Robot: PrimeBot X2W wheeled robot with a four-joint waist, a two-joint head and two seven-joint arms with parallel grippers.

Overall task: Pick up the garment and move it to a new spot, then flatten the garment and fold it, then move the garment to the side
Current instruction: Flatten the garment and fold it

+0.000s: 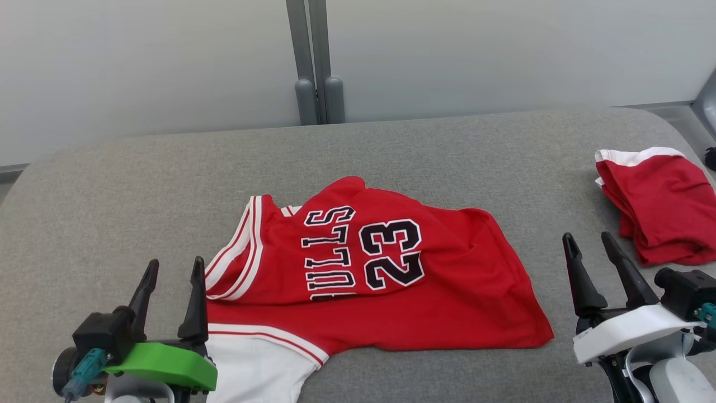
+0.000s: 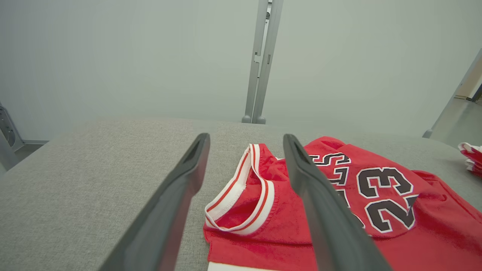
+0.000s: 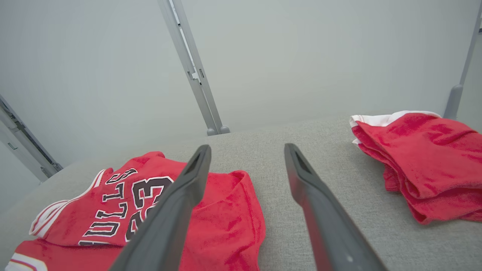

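Centrally on the grey fabric-covered worktop (image 1: 140, 184) lies the red sleeveless basketball jersey with white-and-red striped trim (image 1: 391, 291), rumpled rather than flat. Its printed side faces up, showing black, white-edged lettering and the number 23, turned sideways in the head view. The striped neck opening points toward the robot's left, and a pointed corner of the red cloth reaches out toward the right. At the near edge a white panel with a thin red line runs out from under the red cloth and leaves the bottom of the head view.

The left jaws stand wide apart and grip nothing. Their two long dark fingers (image 1: 196, 302) rise at the lower left of the head view, just beside the jersey's striped edge; whether the inner finger touches the cloth I cannot tell. In the left wrist view the fingers (image 2: 324, 210) frame the neck opening of the jersey (image 2: 414, 226).

The right jaws are likewise spread and empty, their fingers (image 1: 579, 280) standing over bare worktop between the jersey's corner and a folded stack of red cloth with a white edge (image 1: 663, 207). In the right wrist view one finger (image 3: 169, 218) crosses the jersey (image 3: 226, 218), while the stack (image 3: 425, 158) sits well apart on the far right.

Behind the worktop pale grey wall panels meet at an upright grey metal post (image 1: 316, 61).
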